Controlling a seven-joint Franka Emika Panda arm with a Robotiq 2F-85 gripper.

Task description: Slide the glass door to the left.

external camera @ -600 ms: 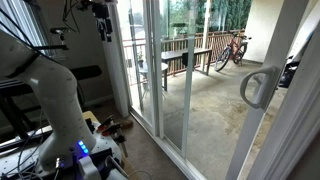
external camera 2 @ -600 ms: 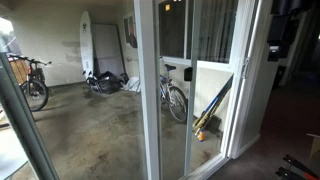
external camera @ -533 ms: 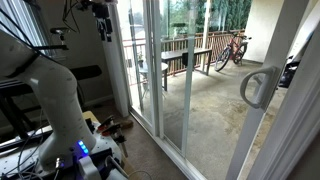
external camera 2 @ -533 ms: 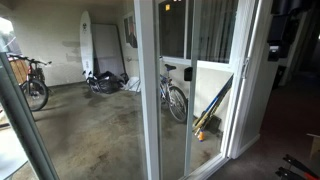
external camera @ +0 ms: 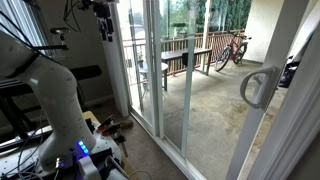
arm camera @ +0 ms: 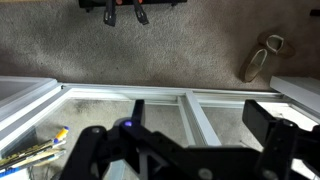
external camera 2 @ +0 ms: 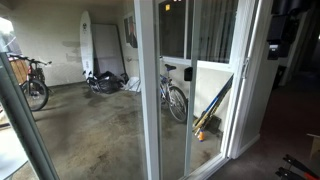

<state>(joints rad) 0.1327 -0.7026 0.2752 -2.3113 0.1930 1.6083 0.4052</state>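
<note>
The glass door (external camera: pixel 292 120) stands at the right of an exterior view, a white-framed panel with a pale grey D-shaped handle (external camera: pixel 258 87) on its edge. My gripper (arm camera: pixel 198 116) shows in the wrist view as two black fingers spread apart with nothing between them. It hangs high, looking down on the white door track (arm camera: pixel 190 100) and the carpet. It is far from the handle. A dark wrist part (external camera: pixel 100 15) shows at the top above the white arm (external camera: pixel 55 95). White-framed glass panels (external camera 2: pixel 148 90) fill the middle of the other exterior view.
Handle-less fixed glass panels (external camera: pixel 160 70) stand between the arm and the door. Shoes (arm camera: pixel 262 57) lie on the carpet near the track. Outside are a bench (external camera: pixel 185 58), bicycles (external camera: pixel 232 48) (external camera 2: pixel 172 95) and a surfboard (external camera 2: pixel 88 45).
</note>
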